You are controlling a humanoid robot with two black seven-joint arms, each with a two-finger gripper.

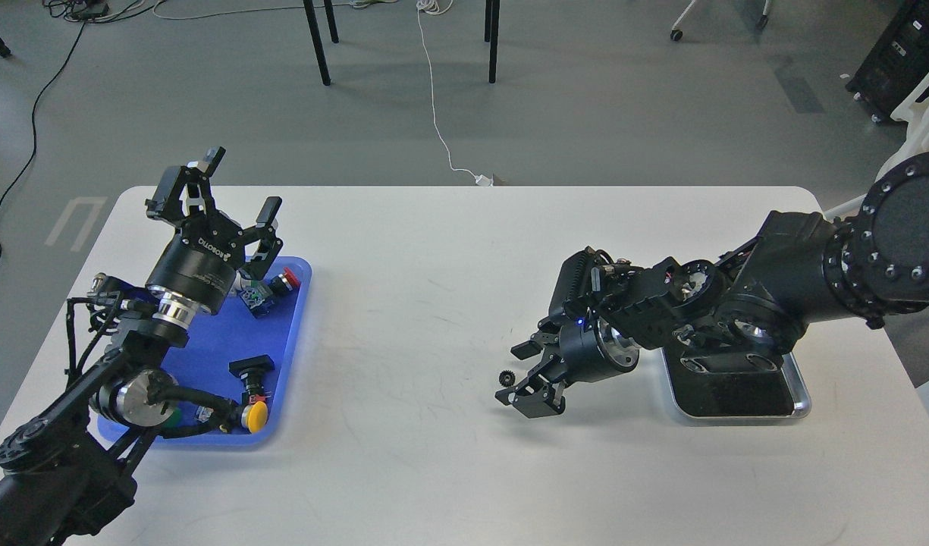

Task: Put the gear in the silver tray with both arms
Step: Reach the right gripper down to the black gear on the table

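A small black gear lies on the white table near the middle. My right gripper is low over the table with its fingers spread, and the gear sits just at the fingertips, not clamped. The silver tray, with its dark inner surface, lies behind that gripper at the right, partly hidden under my right arm. My left gripper is open and empty, raised above the far end of the blue tray.
The blue tray at the left holds push-button parts: one with a red cap, one with a yellow cap, and a black one. Chair legs and cables lie on the floor beyond the table's far edge.
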